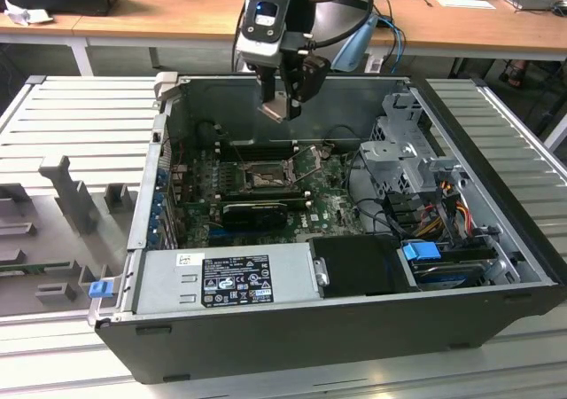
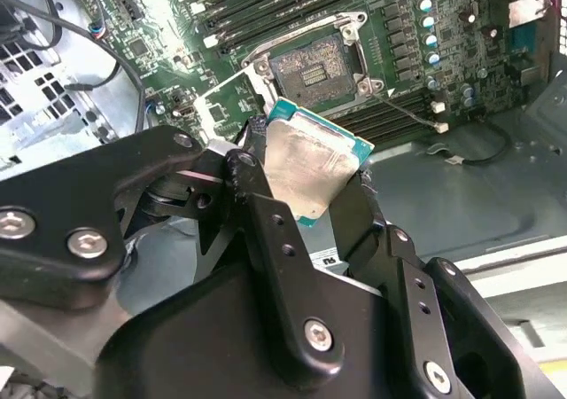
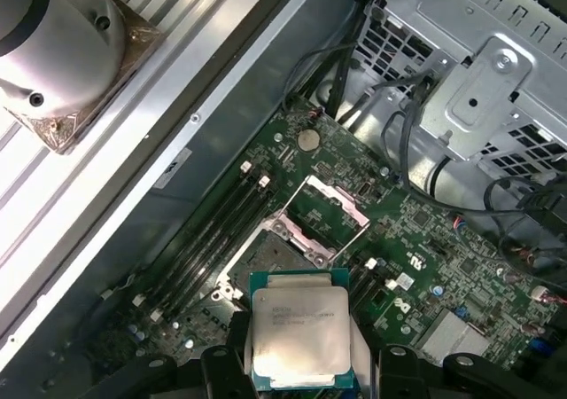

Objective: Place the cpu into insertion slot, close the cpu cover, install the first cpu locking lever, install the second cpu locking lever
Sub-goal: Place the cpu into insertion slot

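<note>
My gripper [image 1: 282,106] hangs above the open computer case, shut on the cpu [image 1: 276,108], a small square chip with a pale metal top. Both wrist views show the cpu [image 2: 310,173] [image 3: 299,328] clamped by its edges between the two black fingers [image 2: 257,195], tilted, with nothing under it. The insertion slot [image 3: 276,259] [image 2: 314,71] [image 1: 264,179] lies lower down on the green board, dark, silver-rimmed and empty. The cpu cover [image 3: 341,199], a silver frame with a square window, stands raised at one side of the slot.
Memory slots [image 3: 208,239] run beside the socket. A long black ribbed card [image 1: 252,211] lies in front of it, then the power supply [image 1: 230,279]. A metal drive cage [image 1: 407,151] with cables stands at the exterior view's right. The case walls [image 1: 168,142] surround the board.
</note>
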